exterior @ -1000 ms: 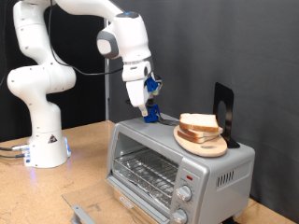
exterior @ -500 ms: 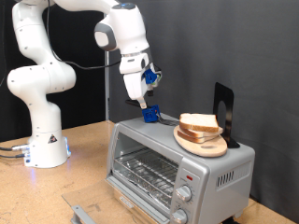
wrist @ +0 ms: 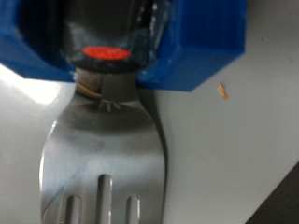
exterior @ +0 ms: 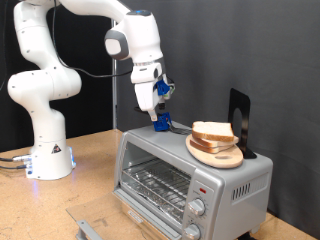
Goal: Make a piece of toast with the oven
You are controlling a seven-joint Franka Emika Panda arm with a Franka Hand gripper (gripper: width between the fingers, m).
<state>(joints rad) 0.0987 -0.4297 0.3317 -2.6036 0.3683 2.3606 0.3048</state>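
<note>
The slices of toast (exterior: 211, 131) lie on a round wooden plate (exterior: 216, 154) on top of the silver oven (exterior: 230, 185). The oven door (exterior: 92, 224) hangs open at the exterior view's bottom, and the wire rack (exterior: 155, 184) shows inside. My gripper (exterior: 158, 117) hangs over the roof's corner nearest the exterior view's left, to the left of the toast and apart from it. It is open and has pale fingertips. The wrist view shows a metal fork (wrist: 103, 149) with a blue block around its handle, tines pointing away over the grey roof.
A black upright stand (exterior: 238, 115) rises behind the plate on the oven roof. Round knobs (exterior: 197, 208) run down the oven's front on the exterior view's right. The robot base (exterior: 48, 150) stands on the wooden table (exterior: 90, 175) to the exterior view's left.
The hand tilted toward the exterior view's left, then swung back. The pale fingertips are now as high above the oven roof as a second ago.
</note>
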